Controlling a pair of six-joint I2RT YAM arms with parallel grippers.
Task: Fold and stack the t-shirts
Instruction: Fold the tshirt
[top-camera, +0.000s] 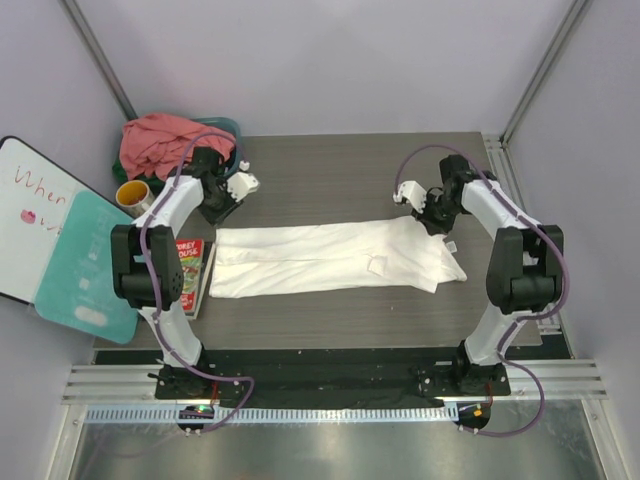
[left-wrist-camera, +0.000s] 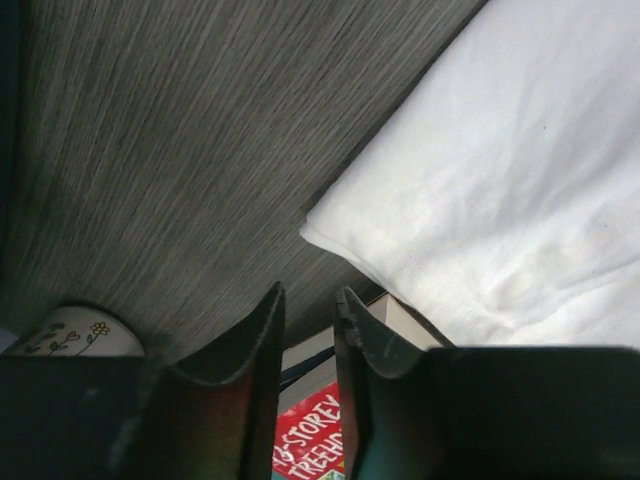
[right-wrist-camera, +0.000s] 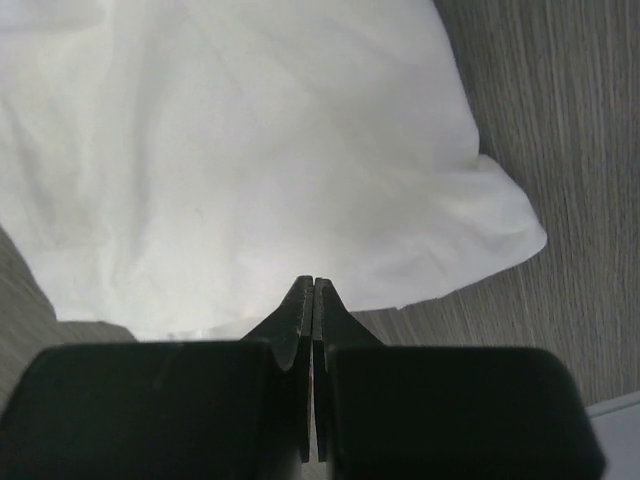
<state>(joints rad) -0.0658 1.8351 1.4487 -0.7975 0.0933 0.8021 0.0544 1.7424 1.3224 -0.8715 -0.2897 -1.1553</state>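
Observation:
A white t-shirt (top-camera: 330, 258) lies folded into a long band across the middle of the table. It also shows in the left wrist view (left-wrist-camera: 510, 170) and in the right wrist view (right-wrist-camera: 240, 150). My left gripper (top-camera: 224, 208) hovers just off the shirt's far left corner, with its jaws a little apart and empty (left-wrist-camera: 308, 295). My right gripper (top-camera: 433, 222) is at the shirt's far right end, with its jaws pressed together over the cloth edge (right-wrist-camera: 313, 282) and no cloth visible between them. A salmon-pink shirt (top-camera: 160, 145) lies heaped in the teal basin (top-camera: 228, 127). A dark green cloth shows under it.
A red-covered book (top-camera: 188, 268) lies at the shirt's left end and shows under my left fingers (left-wrist-camera: 315, 440). A yellow-rimmed cup (top-camera: 133, 194) stands by the basin. A whiteboard (top-camera: 30, 215) and a teal board (top-camera: 85, 265) lean at the left. The table's right edge (top-camera: 520, 250) is close to the shirt.

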